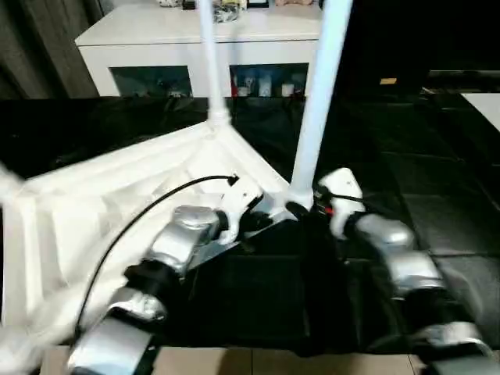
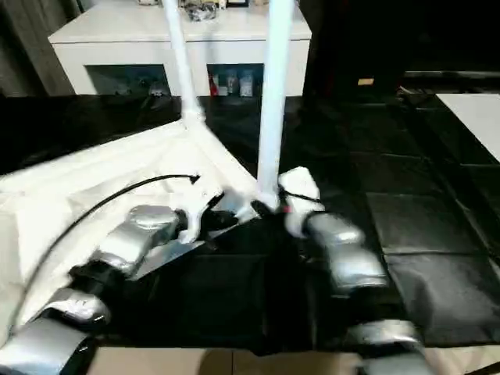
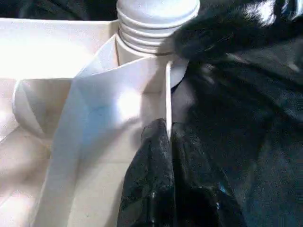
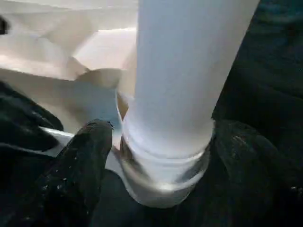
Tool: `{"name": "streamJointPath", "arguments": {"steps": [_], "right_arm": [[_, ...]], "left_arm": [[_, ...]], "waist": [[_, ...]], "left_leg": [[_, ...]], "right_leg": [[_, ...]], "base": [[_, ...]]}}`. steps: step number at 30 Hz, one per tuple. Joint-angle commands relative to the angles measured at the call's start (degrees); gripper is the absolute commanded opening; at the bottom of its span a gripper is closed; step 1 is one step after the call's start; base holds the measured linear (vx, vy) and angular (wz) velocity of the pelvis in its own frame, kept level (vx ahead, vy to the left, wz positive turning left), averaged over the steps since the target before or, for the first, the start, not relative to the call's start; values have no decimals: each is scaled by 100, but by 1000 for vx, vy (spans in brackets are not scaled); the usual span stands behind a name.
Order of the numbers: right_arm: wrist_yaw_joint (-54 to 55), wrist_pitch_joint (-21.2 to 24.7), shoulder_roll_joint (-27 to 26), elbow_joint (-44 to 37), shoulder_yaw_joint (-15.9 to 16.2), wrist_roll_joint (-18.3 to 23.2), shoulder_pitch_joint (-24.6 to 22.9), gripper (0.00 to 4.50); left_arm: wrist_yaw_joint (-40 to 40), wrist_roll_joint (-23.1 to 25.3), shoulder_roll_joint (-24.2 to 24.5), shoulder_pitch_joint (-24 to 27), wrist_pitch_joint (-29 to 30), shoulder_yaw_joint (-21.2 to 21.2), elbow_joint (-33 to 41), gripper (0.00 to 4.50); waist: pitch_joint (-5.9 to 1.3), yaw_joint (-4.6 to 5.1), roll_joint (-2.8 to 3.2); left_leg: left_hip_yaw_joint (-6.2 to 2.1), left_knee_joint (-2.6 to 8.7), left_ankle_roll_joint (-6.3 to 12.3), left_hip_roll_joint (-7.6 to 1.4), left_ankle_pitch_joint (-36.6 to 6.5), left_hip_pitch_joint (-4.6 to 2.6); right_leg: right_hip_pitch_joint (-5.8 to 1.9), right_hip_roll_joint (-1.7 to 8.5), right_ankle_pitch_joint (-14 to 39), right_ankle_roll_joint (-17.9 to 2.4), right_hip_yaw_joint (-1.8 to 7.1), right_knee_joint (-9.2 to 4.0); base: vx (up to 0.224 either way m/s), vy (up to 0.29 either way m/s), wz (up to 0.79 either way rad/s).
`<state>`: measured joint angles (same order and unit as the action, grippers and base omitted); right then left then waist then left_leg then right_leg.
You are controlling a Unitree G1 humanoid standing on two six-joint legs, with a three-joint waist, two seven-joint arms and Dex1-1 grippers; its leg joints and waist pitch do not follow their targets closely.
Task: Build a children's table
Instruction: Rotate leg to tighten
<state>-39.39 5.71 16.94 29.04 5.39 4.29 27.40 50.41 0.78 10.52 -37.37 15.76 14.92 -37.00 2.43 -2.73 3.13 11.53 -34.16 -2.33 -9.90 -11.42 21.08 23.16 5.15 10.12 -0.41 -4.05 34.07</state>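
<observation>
The children's table top (image 1: 117, 195) lies upside down and tilted on the black mat, its ribs facing up. Two white legs stand upright in its corner sockets: a far one (image 1: 209, 55) and a near one (image 1: 316, 109). My left gripper (image 1: 254, 219) is shut on the thin rim of the table top (image 3: 166, 94), right beside the near corner socket (image 3: 151, 28). My right gripper (image 1: 301, 207) stands open around the base of the near leg (image 4: 184, 71), one finger (image 4: 80, 165) on each side and a narrow gap showing at the collar.
A white cabinet (image 1: 195, 47) with dark glass doors stands behind the table top. Black mat (image 1: 437, 195) covers the floor to the right. A flat white board's corner (image 1: 488, 105) shows at the far right. A pale floor strip (image 1: 234, 361) runs along the near edge.
</observation>
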Motion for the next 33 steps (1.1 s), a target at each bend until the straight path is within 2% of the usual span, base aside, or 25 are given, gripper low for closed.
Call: {"name": "streamJointPath", "arguments": {"steps": [1, 3, 5, 9, 11, 13, 16, 21, 24, 27, 32, 33], "right_arm": [[-625, -160, 182, -260, 204, 107, -109, 371], [-959, -167, 365, -387, 193, 202, -172, 371], [-1135, -170, 436, -457, 192, 261, -199, 371], [-1426, -107, 498, -465, 239, 344, -194, 371], [-1519, -142, 511, -425, 321, 287, -198, 338], [-1551, -139, 511, -415, 351, 281, -206, 338], [-1589, -131, 494, -368, 367, 282, -195, 312], [-1538, -103, 474, -289, 331, 258, -144, 271], [-687, 14, 267, 104, 162, 50, 37, 269], [205, 300, -53, 326, -66, 12, 130, 268], [1406, 624, -455, 539, -260, -141, 175, 267], [2515, 649, -737, 825, -256, -490, 259, 267]], "left_arm": [[617, -21, 177, 237, -22, 304, 178, 0], [1178, -145, 471, 397, -7, 417, 547, 0], [1527, -254, 640, 506, -12, 473, 795, 0], [1667, -293, 838, 602, 172, 462, 1050, 0], [1647, -264, 856, 596, 164, 436, 1012, 0], [1637, -257, 863, 598, 180, 429, 1013, 0], [1603, -261, 863, 588, 199, 424, 1015, 0], [1491, -274, 864, 605, 282, 404, 1074, 0], [1065, -172, 722, 520, 308, 304, 802, 0], [336, -23, 476, 311, 290, 148, 317, 0], [-616, 128, 154, 39, 371, -20, -216, 0], [-1304, 195, -121, -155, 400, -133, -556, 0]], "waist": [[-352, -54, -87], [-352, -62, -89], [-341, -73, -66], [-317, -79, -69], [-307, -89, -66], [-314, -85, -78], [-328, -91, -101], [-324, -96, -110], [-309, -65, -99], [-298, -37, -105], [-299, -27, -103], [-313, -31, -92]], "left_leg": [[-171, 385, 702, -330, -824, -10], [-167, 388, 723, -341, -829, -4], [-156, 398, 677, -363, -981, -37], [-157, 427, 524, -362, -1181, -48], [-154, 433, 440, -361, -1250, -72], [-167, 439, 381, -360, -1217, -53], [-161, 419, 430, -348, -1056, -47], [-160, 411, 484, -348, -990, -41], [-162, 421, 391, -332, -1076, -45], [-173, 438, 222, -319, -1302, -74], [-169, 446, 153, -314, -1297, -80], [-172, 443, 97, -306, -1240, -82]], "right_leg": [[-312, 393, 736, -1485, 260, -360], [-319, 386, 662, -1562, 257, -334], [-290, 375, 737, -1618, 257, -340], [-278, 373, 1091, -1554, 264, -366], [-256, 371, 1240, -1511, 273, -391], [-279, 379, 1173, -1498, 278, -372], [-289, 383, 952, -1531, 281, -347], [-291, 385, 970, -1536, 277, -347], [-273, 374, 1155, -1518, 272, -369], [-265, 376, 1573, -1370, 276, -420], [-239, 368, 1539, -1290, 288, -439], [-242, 371, 1450, -1288, 284, -423]], "base": [[0, 0, 0], [0, 0, 0], [0, 0, 0], [0, 0, 0], [0, 0, 0], [0, 0, 0], [0, 0, 0], [0, 0, 0], [0, 0, 0], [0, 0, 0], [0, 0, 0], [0, 0, 0]]}}
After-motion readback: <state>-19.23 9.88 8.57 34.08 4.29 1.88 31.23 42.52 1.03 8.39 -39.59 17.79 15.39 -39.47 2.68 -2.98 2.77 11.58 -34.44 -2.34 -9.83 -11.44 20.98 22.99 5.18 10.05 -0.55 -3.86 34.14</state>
